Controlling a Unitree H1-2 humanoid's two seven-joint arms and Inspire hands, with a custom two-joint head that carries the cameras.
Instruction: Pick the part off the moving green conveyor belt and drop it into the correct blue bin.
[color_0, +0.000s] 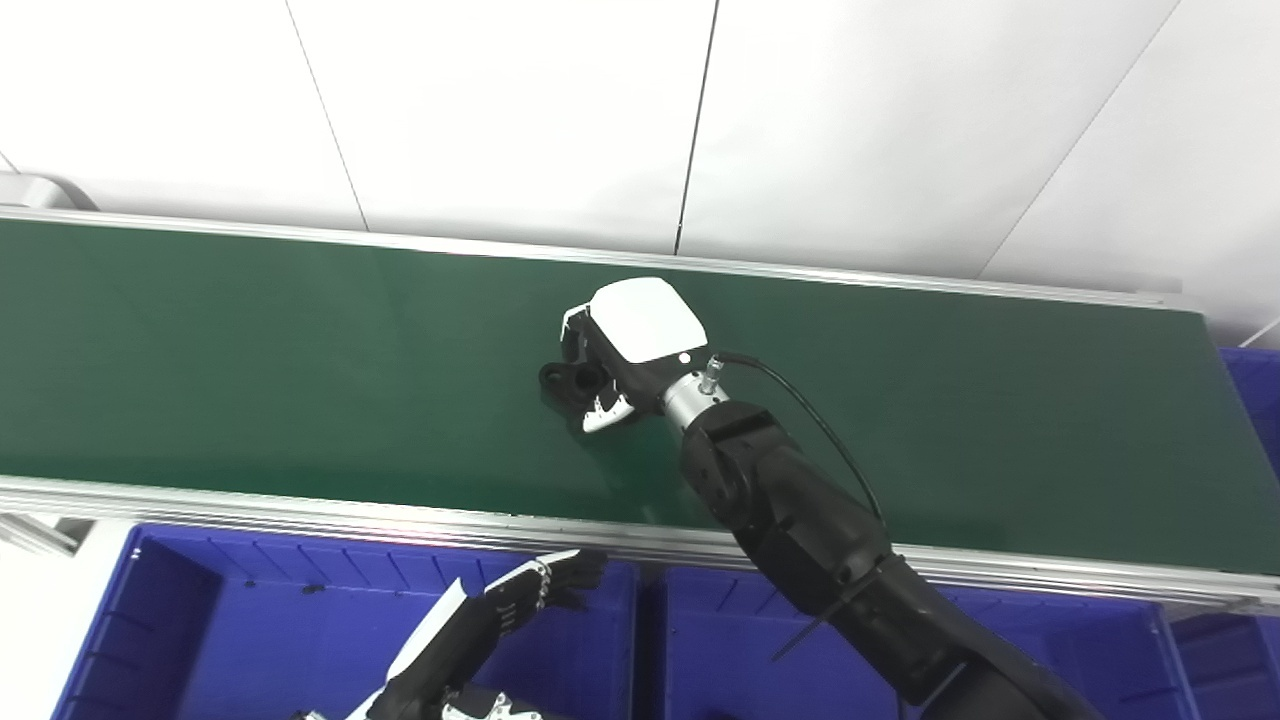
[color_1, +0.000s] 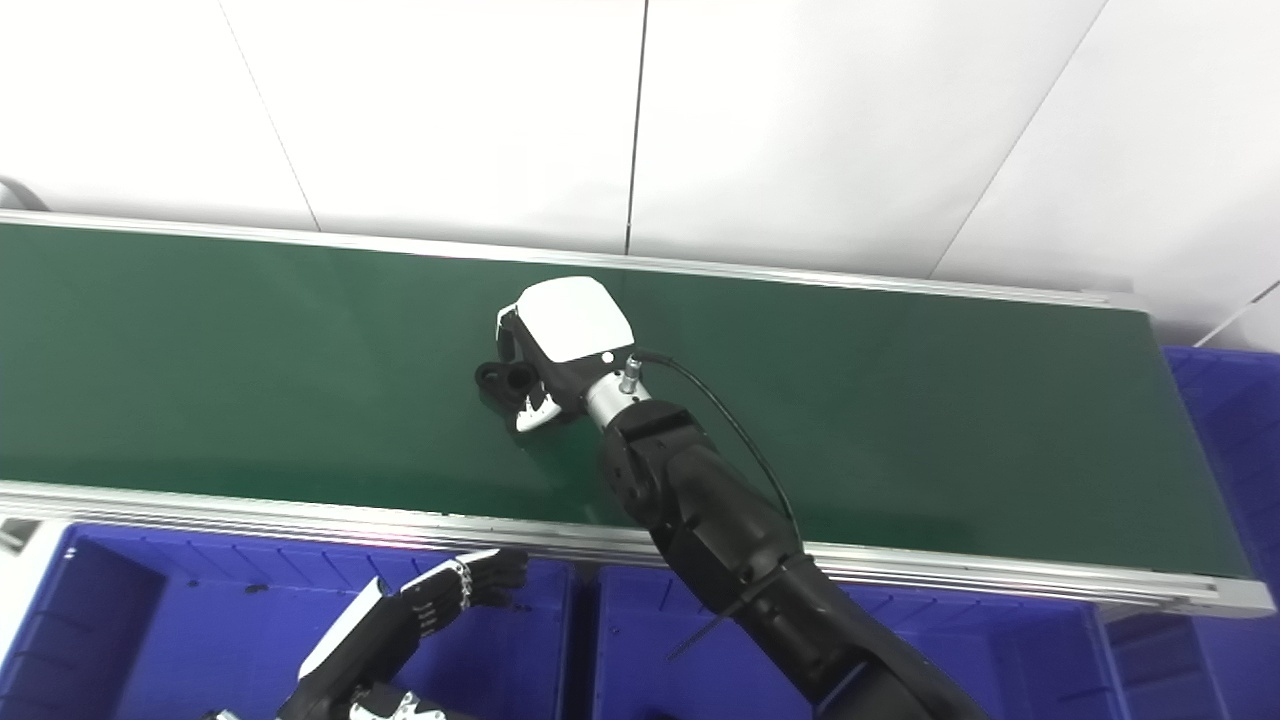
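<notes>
Part reached on the belt, not yet lifted

Progress stood at the grasp. The right hand (color_0: 625, 360) was down on the green belt (color_0: 300, 360), its white back turned up toward the camera, and the small black part (color_0: 575, 380) lay just beyond its fingertips on the left, touching or nearly touching them. The fingers were curled toward the part and a thumb tip showed beneath it, but whether they had actually closed on it could not be told from either view; the part appeared to rest on the belt surface.

The left hand (color_0: 530, 600) hung below and to the left of the right hand, over the near blue bin (color_0: 230, 620), with its fingers loosely bent and nothing in them.

What remained, by this reading, was most of the job: securing the grip, raising the part clear of the belt, carrying it back over the near rail and releasing it into a bin. A second blue bin (color_0: 720, 640) sat directly beneath the right forearm. Which bin was the correct one could not be judged from these views.
</notes>
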